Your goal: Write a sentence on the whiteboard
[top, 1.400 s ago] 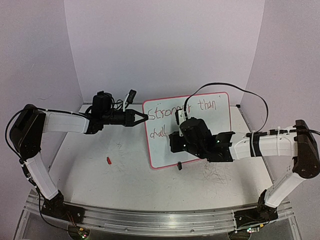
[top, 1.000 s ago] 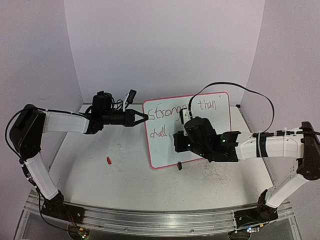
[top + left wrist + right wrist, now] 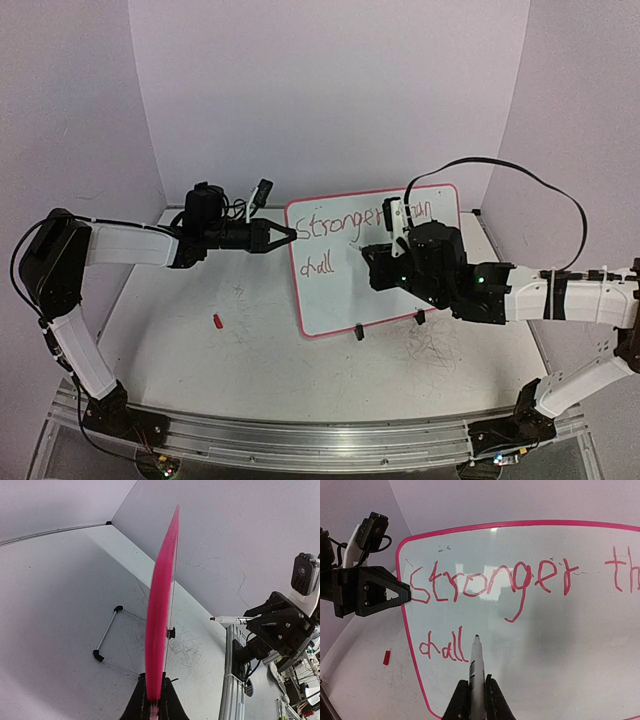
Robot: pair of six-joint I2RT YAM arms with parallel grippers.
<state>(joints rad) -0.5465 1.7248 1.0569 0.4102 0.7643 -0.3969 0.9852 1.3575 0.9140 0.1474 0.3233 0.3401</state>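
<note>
The whiteboard (image 3: 335, 300) stands tilted on its black clip feet (image 3: 358, 331), its pink rim edge-on in the left wrist view (image 3: 161, 610). The sentence reads "Stronger than" (image 3: 335, 224) on the top line and "chall" (image 3: 318, 266) below, as it also does in the right wrist view (image 3: 442, 649). My left gripper (image 3: 285, 236) is shut on the board's left edge (image 3: 154, 705). My right gripper (image 3: 372, 262) is shut on a white marker (image 3: 476, 667). Its tip points just right of "chall". In the left wrist view the marker (image 3: 231, 620) is a short way off the board.
A small red marker cap (image 3: 217, 321) lies on the scuffed tabletop left of the board, and shows in the right wrist view (image 3: 386, 657). A wire stand (image 3: 107, 635) props the board from behind. White walls enclose the back and sides.
</note>
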